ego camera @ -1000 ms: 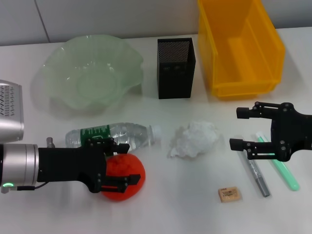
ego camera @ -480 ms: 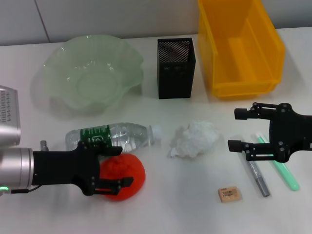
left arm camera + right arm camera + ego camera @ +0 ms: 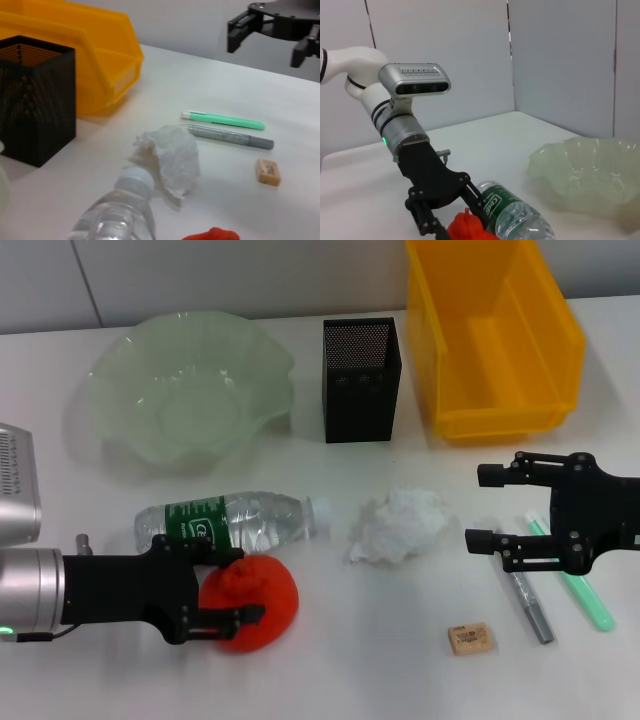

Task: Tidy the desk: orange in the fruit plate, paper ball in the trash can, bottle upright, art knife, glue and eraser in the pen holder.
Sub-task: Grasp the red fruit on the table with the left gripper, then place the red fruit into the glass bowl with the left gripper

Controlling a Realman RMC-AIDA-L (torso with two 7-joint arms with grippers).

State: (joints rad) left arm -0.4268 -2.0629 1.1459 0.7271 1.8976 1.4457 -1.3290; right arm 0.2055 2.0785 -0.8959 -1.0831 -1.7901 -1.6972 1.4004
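- My left tool point(image 3: 228, 590) grips the round, bumpy red-orange orange point(image 3: 250, 605), fingers pressed on its flanks; it sits on the bench just in front of the lying clear plastic bottle point(image 3: 230, 522).
- Orange looks firm and fairly heavy, with skin that gives grip; I judge a hold across its widest part is best.
- Right tool point(image 3: 505, 510) hovers spread, well right of the bottle, above the grey metal rod point(image 3: 526, 598).
- Bottle's green label carries white print, unreadable. The small tan eraser point(image 3: 471, 639) has print too small to read.

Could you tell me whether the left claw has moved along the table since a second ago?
Yes. The left claw, closed around the orange, has drawn back toward the robot's left, away from the paper ball.
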